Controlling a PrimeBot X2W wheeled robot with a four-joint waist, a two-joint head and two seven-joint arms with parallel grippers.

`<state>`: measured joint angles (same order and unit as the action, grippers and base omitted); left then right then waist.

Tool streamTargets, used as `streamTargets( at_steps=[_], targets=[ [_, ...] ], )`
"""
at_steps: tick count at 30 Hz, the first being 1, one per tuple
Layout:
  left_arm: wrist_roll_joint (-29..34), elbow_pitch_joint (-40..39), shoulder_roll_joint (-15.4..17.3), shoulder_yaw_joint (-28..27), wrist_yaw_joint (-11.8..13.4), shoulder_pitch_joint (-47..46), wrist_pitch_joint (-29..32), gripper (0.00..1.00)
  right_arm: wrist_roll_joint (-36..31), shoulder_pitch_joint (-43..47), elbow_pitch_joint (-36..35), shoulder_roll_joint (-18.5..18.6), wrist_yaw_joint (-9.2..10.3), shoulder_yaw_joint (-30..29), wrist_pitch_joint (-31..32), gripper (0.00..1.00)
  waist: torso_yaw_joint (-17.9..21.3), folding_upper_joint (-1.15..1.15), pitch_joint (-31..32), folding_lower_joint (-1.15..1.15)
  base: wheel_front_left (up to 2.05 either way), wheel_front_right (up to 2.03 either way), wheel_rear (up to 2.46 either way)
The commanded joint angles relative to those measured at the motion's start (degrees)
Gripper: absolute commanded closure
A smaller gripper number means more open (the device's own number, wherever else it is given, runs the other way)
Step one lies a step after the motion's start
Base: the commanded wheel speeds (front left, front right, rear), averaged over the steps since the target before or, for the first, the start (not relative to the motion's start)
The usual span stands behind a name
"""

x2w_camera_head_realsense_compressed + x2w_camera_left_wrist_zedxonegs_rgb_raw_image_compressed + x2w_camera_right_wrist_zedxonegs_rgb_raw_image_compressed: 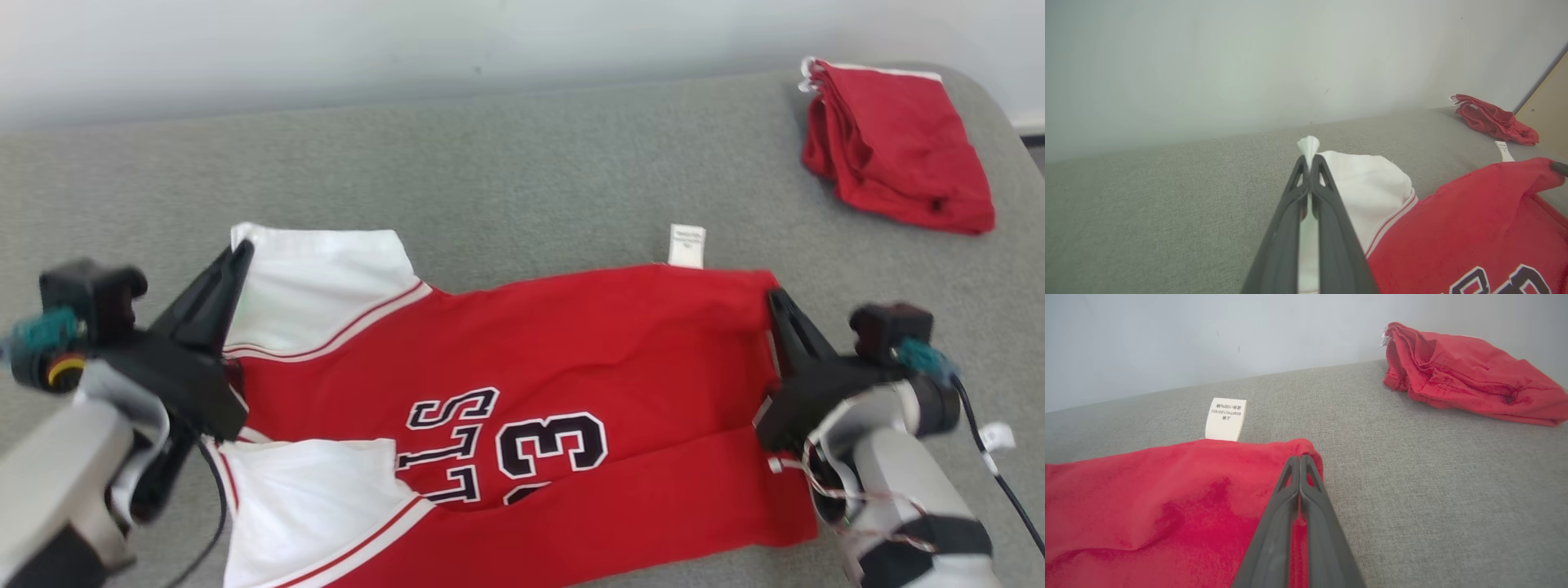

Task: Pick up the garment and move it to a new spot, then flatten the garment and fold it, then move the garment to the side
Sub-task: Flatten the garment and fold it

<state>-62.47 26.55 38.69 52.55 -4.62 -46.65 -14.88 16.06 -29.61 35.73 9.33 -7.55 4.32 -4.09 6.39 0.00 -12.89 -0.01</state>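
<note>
Grey fabric-covered tabletop [522, 163], broad, rounded at the far right corner, backed by a pale wall [326, 49]. Across its near middle, lying sideways: red sports jersey [588, 343] with white sleeves, red-and-white trim and black-and-white lettering (a "3" readable, the letters beside it partly tucked under a fold). Sleeves toward the left, hem toward the right, a crease running along the near part.

Well apart from it, at the far right corner: loosely folded red cloth garment [890, 147] with a thin white edge, lying alone.

At the jersey's left end, left end effector [237, 255], dark fingers [1331, 228] pressed together and clamped on the outer tip of the far white sleeve [1367, 183]. A small fan of white cloth pokes out past the tips in the left wrist view.

At the jersey's right end, right end effector [775, 300], likewise closed tight, pinching the far corner of the red hem, cloth bunched around the tips in the right wrist view.

Smallest: white rectangular care label [687, 245], sticking out from the jersey's far edge, clear of the tabletop, near the right end effector's grip.
</note>
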Motion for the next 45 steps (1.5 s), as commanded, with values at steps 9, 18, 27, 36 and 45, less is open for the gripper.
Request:
streamTargets(
  at_steps=[9, 18, 27, 36, 45],
  targets=[
    [10.38, -15.45, -2.91, -12.47, 5.08, 22.73, -0.24, 1.0, 5.16, 11.54, -7.04, 2.57, 0.16, -3.67, -0.24, 1.0, -4.16, 0.0, 4.23, 0.01, 0.0, 0.0, 0.0],
    [16.82, -18.48, -9.46, -17.11, 5.34, 36.37, -0.25, 1.0, 7.08, 21.29, -13.76, 2.65, 0.16, -7.39, 1.49, 1.0, -6.62, 0.0, 7.87, 0.01, 0.0, 0.0, 0.0],
    [21.54, -15.96, -13.97, -20.72, 4.1, 44.3, -0.25, 1.0, 6.88, 29.48, -18.52, 1.87, 0.16, -10.65, 5.4, 1.0, -7.12, 0.0, 10.4, 0.01, 0.0, 0.0, 0.0],
    [24.5, -10.18, -17.18, -23.29, 2.71, 46.08, -0.25, 0.0, 4.4, 31.48, -17.27, 0.6, 0.16, -9.56, 6.24, 0.0, -7.15, 0.0, 11.76, 0.01, 0.0, 0.0, 0.0],
    [31.9, -12.14, -20.83, -32.57, 3.59, 47.7, -0.25, 0.0, 5.35, 30.93, -19.02, 1.3, 0.16, -8.86, 5.78, 0.0, -7.4, 0.0, 12.68, 0.01, 0.0, 0.0, 0.0]
  ],
)
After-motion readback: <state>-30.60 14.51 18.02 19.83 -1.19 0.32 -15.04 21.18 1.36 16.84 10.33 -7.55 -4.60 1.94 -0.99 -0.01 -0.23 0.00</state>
